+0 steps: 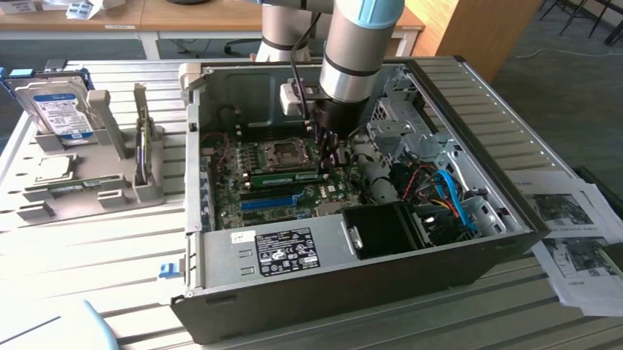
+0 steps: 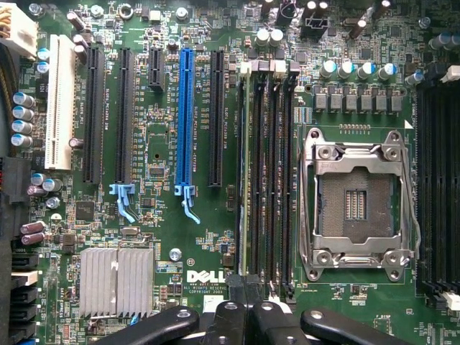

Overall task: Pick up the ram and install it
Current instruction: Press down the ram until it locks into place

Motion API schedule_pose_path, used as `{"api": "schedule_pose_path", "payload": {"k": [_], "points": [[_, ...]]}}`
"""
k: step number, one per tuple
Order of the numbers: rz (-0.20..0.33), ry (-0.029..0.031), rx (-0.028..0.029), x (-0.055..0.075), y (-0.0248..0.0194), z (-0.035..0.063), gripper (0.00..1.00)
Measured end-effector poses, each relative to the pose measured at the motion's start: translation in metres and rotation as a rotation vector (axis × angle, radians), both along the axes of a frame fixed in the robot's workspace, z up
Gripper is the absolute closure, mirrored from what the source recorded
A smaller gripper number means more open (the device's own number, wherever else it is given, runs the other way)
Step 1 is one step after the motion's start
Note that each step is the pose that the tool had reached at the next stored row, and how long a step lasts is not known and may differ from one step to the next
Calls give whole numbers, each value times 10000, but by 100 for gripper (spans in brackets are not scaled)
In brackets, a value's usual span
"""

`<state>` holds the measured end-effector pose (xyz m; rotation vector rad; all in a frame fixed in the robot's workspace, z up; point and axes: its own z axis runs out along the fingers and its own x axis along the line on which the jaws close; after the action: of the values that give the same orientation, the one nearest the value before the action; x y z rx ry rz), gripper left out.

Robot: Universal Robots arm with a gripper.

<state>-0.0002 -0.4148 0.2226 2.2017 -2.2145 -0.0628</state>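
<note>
Black linkage arms of the hand [image 2: 248, 316] sit closest to the wrist camera, fingers together, nothing clearly pinched between them. Its tip is right over the near end of the memory slots [image 2: 269, 172]: four long black parallel channels with white latch tabs at the far end. The ram [image 2: 243, 180] shows as a thin green edge standing in the slot furthest from the CPU socket [image 2: 358, 205]; can't tell from this view if it's fully seated.

Socket is an open square steel frame, bare contact bed inside, no chip in it. On the other side of the memory slots: black expansion slots, one long blue slot [image 2: 187, 118], one white slot [image 2: 60, 100], a finned aluminium heatsink [image 2: 115, 282] beside the DELL silkscreen. Board is glossy green, dense with cylindrical capacitors.

Exterior view: the ram [image 1: 290, 177] is a green strip lying along the board at 6 o'clock of the socket, with the hand [image 1: 329, 149] just at its 2 o'clock end. Grey arm [image 1: 352, 51] comes straight down into the open case [image 1: 341, 284], dark sheet-metal tower lying on its side on the slatted desk [image 1: 87, 240]. Blue and orange cables crowd 3 o'clock of the hand, black fan shroud [image 1: 384, 230] at 5 o'clock. At 9 o'clock outside the case, a grey parts holder [image 1: 93, 182] carries an upright hard drive [image 1: 60, 109] and a square silver processor [image 1: 54, 166]. Printed sheets [image 1: 574, 240] lie at 3 o'clock of the case.
</note>
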Motion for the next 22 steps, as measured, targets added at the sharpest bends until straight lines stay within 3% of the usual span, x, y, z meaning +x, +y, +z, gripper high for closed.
{"api": "schedule_pose_path", "payload": {"k": [12,22], "points": [[-1,-2,9,0,1,1,91],[-1,2,2,0,0,114,91]]}}
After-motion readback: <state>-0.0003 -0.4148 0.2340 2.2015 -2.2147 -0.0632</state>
